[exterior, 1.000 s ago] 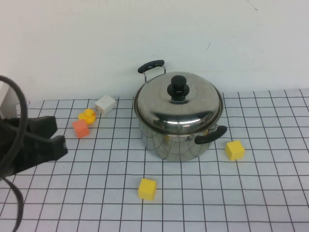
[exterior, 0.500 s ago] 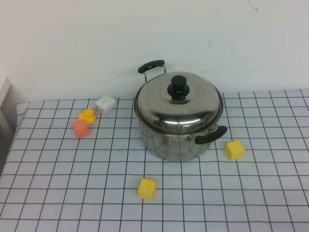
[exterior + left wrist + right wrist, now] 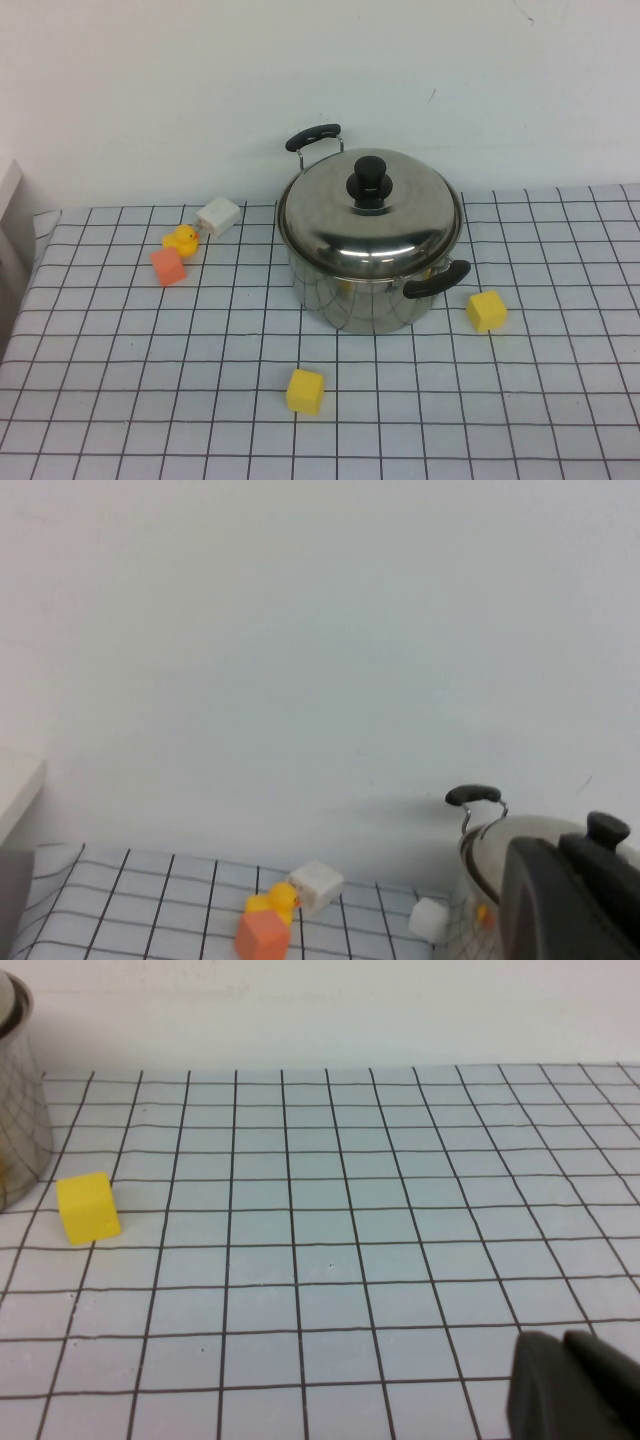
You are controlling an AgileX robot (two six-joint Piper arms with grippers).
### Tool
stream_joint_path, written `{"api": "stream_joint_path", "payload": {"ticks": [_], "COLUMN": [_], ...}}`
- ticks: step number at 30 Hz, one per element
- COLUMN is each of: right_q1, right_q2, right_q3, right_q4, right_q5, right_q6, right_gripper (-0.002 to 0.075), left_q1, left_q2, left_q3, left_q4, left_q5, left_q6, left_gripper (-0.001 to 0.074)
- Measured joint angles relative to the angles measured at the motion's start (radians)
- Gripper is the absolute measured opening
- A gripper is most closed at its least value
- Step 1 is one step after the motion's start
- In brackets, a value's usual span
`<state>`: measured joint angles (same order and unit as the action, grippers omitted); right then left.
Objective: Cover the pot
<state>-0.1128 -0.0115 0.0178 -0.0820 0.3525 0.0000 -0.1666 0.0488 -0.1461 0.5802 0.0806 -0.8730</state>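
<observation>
Pot (image 3: pixel 365 285): mid-desk (image 3: pixel 120 400), upright, vertical axis, black handles on far-left/near-right diagonal; lid (image 3: pixel 370 212) seated on rim, knob up; covering judged complete, next move only arms holding clear. Left end effector (image 3: pixel 575 900): dark edge in left wrist view, fingers shut. Right end effector (image 3: pixel 575 1385): low over desk, well apart from pot; likewise shut.

A yellow duck (image 3: pixel 181 240), orange block (image 3: pixel 167 267), white block (image 3: pixel 218 215) and 2 yellow blocks (image 3: pixel 305 391) dot the gridded tablecloth (image 3: pixel 120 400).
</observation>
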Motion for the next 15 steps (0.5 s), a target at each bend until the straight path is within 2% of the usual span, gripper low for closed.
{"api": "stream_joint_path", "payload": {"ticks": [8, 15], "right_q1": [0.0, 0.0], "right_q2": [0.0, 0.0], "right_q3": [0.0, 0.0], "right_q4": [0.0, 0.0], "right_q5": [0.0, 0.0], "right_q6": [0.0, 0.0], "right_gripper": [0.0009, 0.0009], "left_q1": [0.002, 0.051], "left_q2": [-0.035, -0.035], "left_q3": [0.006, 0.038], "left_q4": [-0.042, -0.481], "left_q5": [-0.062, -0.081], "left_q6": [-0.027, 0.415], "left_gripper": [-0.0001, -0.0001]}}
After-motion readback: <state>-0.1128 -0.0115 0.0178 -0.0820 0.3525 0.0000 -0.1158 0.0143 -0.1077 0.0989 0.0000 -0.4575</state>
